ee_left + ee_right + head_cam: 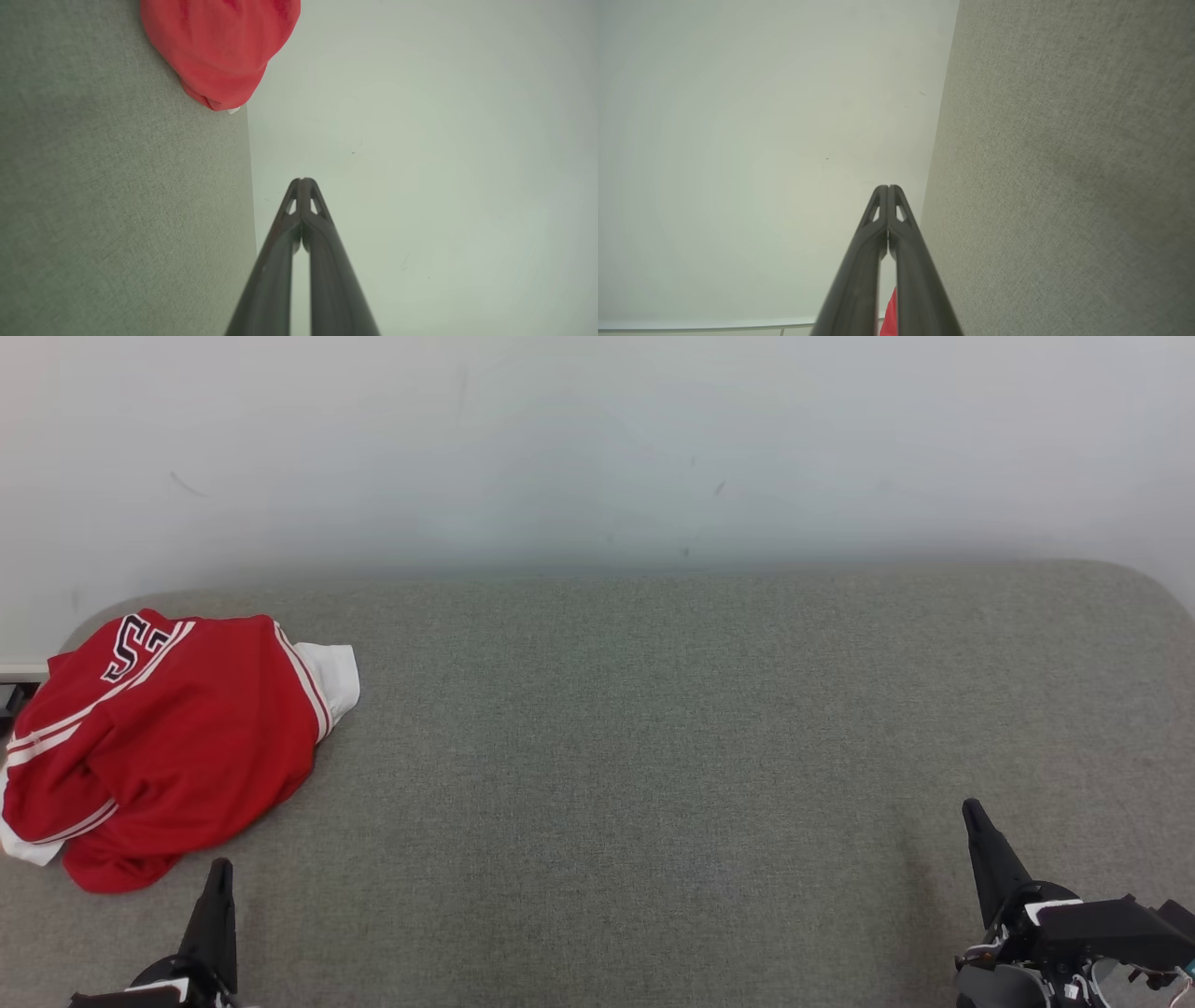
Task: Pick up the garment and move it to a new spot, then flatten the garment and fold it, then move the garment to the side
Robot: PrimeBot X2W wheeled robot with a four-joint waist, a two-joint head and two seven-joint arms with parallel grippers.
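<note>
The garment [159, 737] is a red jersey with white stripes, a white sleeve end and a dark-edged number, lying crumpled at the far left of the grey fabric surface [653, 756]. Its red cloth also fills the top of the left wrist view, garment [219, 46]. My left gripper [220, 870] stands shut just below and right of the garment, apart from it, with its tips pressed together, left gripper [302, 180]. Over at the lower right my right gripper [971, 807] is shut and empty, right gripper [887, 187]. A red sliver of garment [891, 317] peeks between its fingers.
A pale wall [597, 448] runs along the back edge of the grey surface. The surface has rounded far corners [1139, 583]. A wide stretch of grey fabric lies between the garment and my right gripper.
</note>
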